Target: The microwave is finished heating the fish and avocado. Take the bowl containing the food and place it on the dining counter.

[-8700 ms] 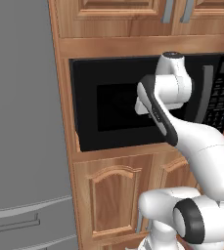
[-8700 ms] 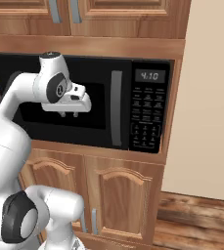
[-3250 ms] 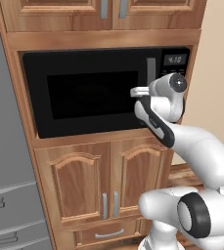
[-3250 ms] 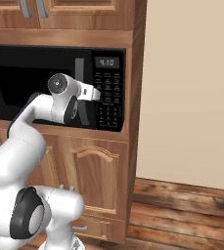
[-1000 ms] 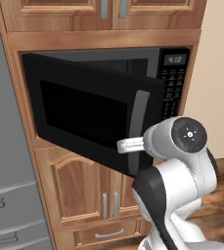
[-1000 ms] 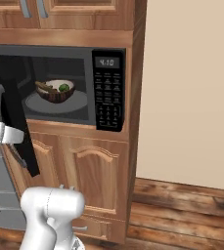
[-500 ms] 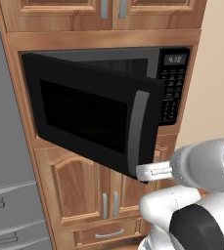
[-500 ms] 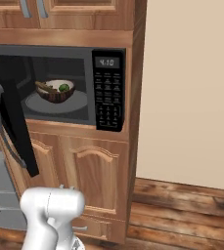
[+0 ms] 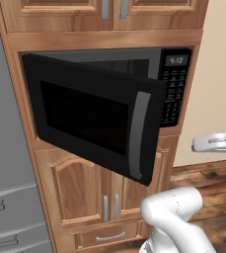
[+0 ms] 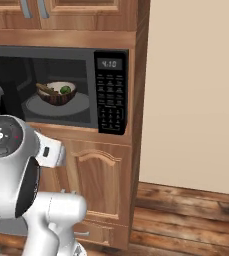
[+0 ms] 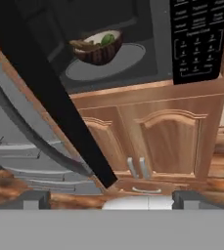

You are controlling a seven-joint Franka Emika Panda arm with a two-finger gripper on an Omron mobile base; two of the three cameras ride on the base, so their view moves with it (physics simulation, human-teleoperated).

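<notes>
The black microwave [image 10: 111, 92] stands with its dark glass door [image 9: 90, 116] swung wide open to the left, grey handle [image 9: 139, 133] toward me. Inside, on the grey turntable, sits the dark brown bowl [image 10: 56, 93] [image 11: 96, 48], holding the brownish fish [image 11: 83, 45] and the green avocado [image 11: 107, 38]. My gripper [image 9: 197, 144] [image 11: 111, 200] hangs open and holds nothing, to the right of the door and below the oven's level, apart from both. In the hand view the bowl lies far ahead at the upper left. The dining counter is out of view.
The open door's edge [image 11: 59, 107] cuts diagonally across the hand view. A tall grey refrigerator [image 9: 1, 148] stands left of the microwave. Wooden cabinet doors [image 10: 98, 185] sit below it, with more above. A beige wall [image 10: 196, 90] and wooden floor [image 10: 186, 215] lie to the right.
My gripper has left the door handle and moved right, away from the door. The door stays open as before; the bowl has not moved.
</notes>
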